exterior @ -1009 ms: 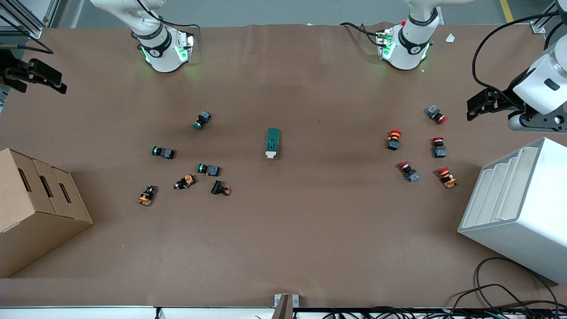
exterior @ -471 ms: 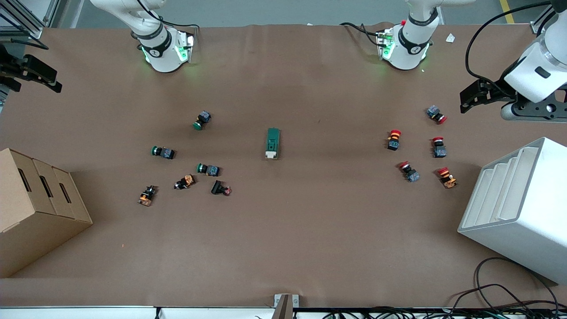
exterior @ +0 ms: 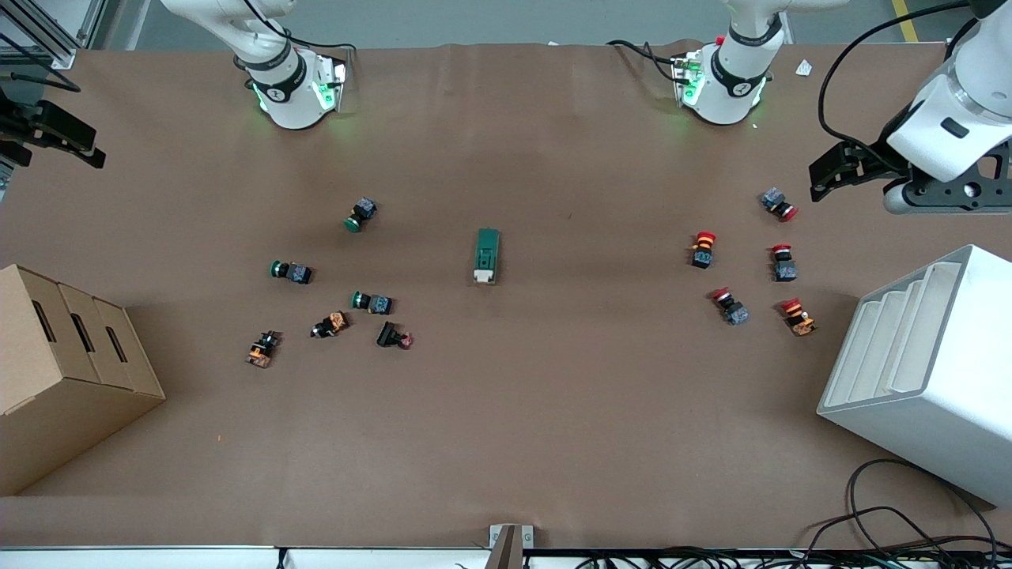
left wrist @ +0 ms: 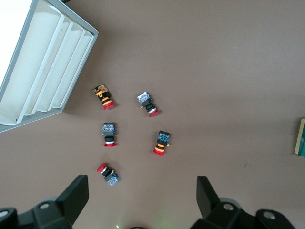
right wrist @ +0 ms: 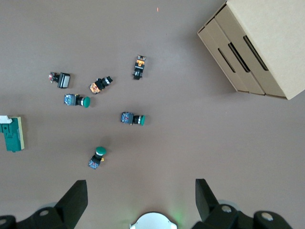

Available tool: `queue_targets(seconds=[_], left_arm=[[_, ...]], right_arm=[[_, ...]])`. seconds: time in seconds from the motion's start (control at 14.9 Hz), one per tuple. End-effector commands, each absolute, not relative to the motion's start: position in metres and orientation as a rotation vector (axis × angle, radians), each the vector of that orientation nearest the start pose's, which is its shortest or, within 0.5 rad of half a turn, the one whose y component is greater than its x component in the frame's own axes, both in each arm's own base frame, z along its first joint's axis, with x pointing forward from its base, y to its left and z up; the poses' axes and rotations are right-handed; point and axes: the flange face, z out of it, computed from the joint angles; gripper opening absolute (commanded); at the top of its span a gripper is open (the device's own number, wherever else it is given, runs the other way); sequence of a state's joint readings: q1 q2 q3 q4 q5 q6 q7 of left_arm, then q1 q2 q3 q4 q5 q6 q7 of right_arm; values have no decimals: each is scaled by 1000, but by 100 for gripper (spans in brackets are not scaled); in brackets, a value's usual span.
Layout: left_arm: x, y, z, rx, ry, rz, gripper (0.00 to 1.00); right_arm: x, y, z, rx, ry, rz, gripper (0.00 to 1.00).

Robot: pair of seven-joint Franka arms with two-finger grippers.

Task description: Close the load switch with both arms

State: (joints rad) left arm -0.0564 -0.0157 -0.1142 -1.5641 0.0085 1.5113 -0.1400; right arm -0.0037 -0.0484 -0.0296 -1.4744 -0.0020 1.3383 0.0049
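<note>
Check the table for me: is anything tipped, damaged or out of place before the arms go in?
Nothing stands out. The load switch lies flat and alone mid-table, untouched. The push buttons lie on their sides in two loose groups, green-capped toward the right arm's end, red-capped toward the left arm's. Left gripper and right gripper hang open, holding nothing.

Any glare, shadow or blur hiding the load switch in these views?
Front view: load switch sharp, evenly lit, only a faint shadow beside it; green base glow stays near the arms. Left wrist view: switch cropped at the frame edge. Right wrist view: in focus, cut by the edge.
</note>
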Motion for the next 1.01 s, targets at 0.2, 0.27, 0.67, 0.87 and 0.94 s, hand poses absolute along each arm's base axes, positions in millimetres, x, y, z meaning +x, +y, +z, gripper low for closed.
queue_targets(seconds=[0.2,0.27,0.67,0.87,0.94], left_arm=[[516,-76,628,-3136,4,0,100],[516,-76,627,-3139,13,3,100],[532,-69,633,-3137,154,-16,100],[538,-72,634,-3134,144,-20,100],[541,-71,634,-3135,137,-24,100]], right_arm=[[521,-21,665,-3126,46,211,100],[515,-26,665,-3125,60,185,100],[506,-26,665,-3124,58,153,100],[505,-24,666,-3125,50,151,100],[499,-24,667,-3125,50,148,100]])
